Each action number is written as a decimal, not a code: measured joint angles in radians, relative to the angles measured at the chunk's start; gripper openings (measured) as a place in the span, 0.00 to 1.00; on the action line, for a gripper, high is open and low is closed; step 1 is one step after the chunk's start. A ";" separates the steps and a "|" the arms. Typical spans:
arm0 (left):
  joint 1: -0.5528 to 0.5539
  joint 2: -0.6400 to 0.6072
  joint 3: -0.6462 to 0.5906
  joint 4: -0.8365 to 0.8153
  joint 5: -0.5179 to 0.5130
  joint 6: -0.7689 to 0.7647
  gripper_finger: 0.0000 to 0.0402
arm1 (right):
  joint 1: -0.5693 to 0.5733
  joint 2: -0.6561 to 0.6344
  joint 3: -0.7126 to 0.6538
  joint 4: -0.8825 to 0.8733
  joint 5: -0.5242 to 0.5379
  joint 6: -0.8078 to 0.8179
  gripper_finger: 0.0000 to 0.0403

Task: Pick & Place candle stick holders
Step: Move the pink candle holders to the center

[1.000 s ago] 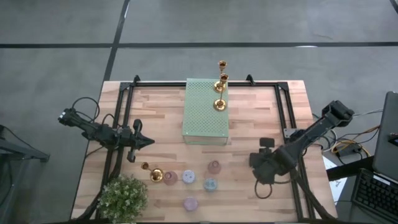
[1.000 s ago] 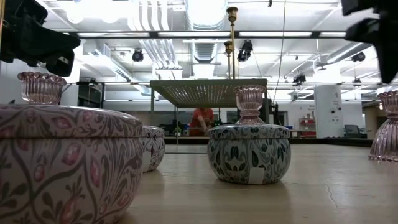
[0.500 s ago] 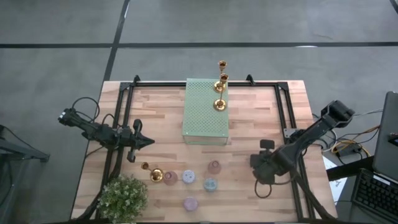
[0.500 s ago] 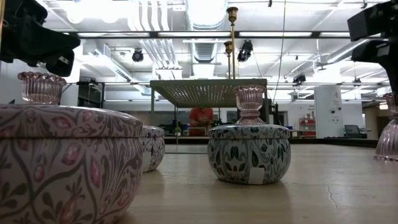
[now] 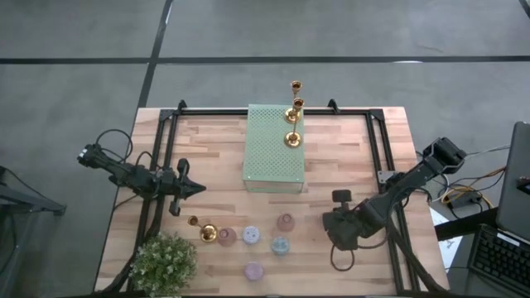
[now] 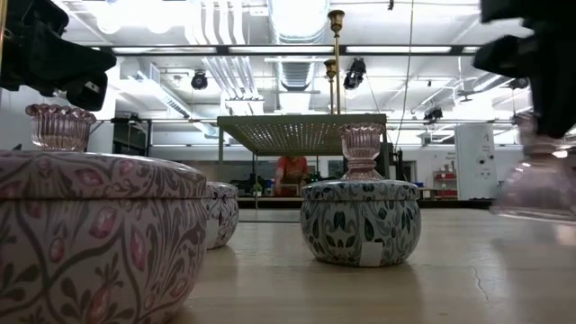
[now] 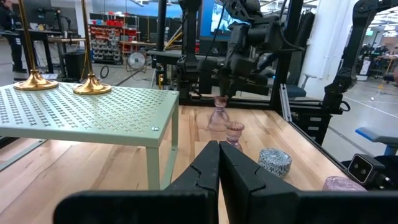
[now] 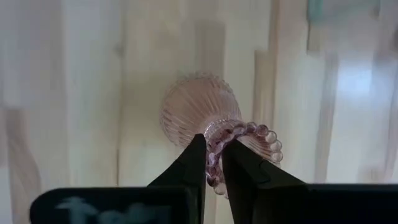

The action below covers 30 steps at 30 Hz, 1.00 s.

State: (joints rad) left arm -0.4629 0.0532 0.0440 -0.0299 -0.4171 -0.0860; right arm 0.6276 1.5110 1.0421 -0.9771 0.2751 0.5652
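My right gripper [image 5: 336, 225] is shut on a pink ribbed glass candle holder [image 8: 196, 109], right of the pastel group; the holder also shows in the low view [image 6: 538, 184]. Two gold holders [image 5: 292, 138] stand by their round bases on the pale green perforated block [image 5: 274, 149]. A third gold holder [image 5: 203, 231] lies on the table. Squat patterned tins [image 6: 360, 220] near the front edge stand beside pink glass holders [image 6: 361, 149]. My left gripper [image 7: 219, 155] is shut and empty, hovering left of the block [image 5: 195, 189]. My right gripper pinches the holder's beaded top rim [image 8: 216, 140], with one finger outside the cup and one inside it. The fingers come from above, pointing down. The holder hangs upright below them, its ribbed base [image 8: 186, 106] downward and seemingly just above the table.
A leafy potted plant [image 5: 163, 261] stands at the table's near left corner. Black frame rails [image 5: 381, 145] run along the left, right and far sides. A person shows in the room beyond the table [image 6: 290, 173]. Bare wood lies between the block and my right gripper.
My right gripper has gone toward the table's left edge and a little toward the near edge, carrying the pink glass holder. In the low view the holder has moved inward and its base sits higher than before.
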 joint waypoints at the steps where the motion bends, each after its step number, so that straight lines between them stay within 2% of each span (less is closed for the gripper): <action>1: 0.000 0.000 0.000 0.000 0.000 0.000 0.03 | -0.007 0.009 0.014 0.008 0.008 -0.027 0.08; 5: 0.000 0.000 0.000 0.000 0.000 0.000 0.03 | -0.047 0.060 0.070 0.006 0.043 -0.136 0.09; 13: 0.000 0.000 0.000 0.000 0.000 0.000 0.03 | -0.144 0.187 0.187 0.006 0.044 -0.328 0.08; 30: 0.000 0.000 0.000 0.000 0.000 0.000 0.03 | -0.205 0.381 0.390 0.018 0.041 -0.589 0.07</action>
State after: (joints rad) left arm -0.4629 0.0528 0.0441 -0.0299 -0.4168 -0.0856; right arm 0.4230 1.8924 1.4319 -0.9592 0.3165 -0.0243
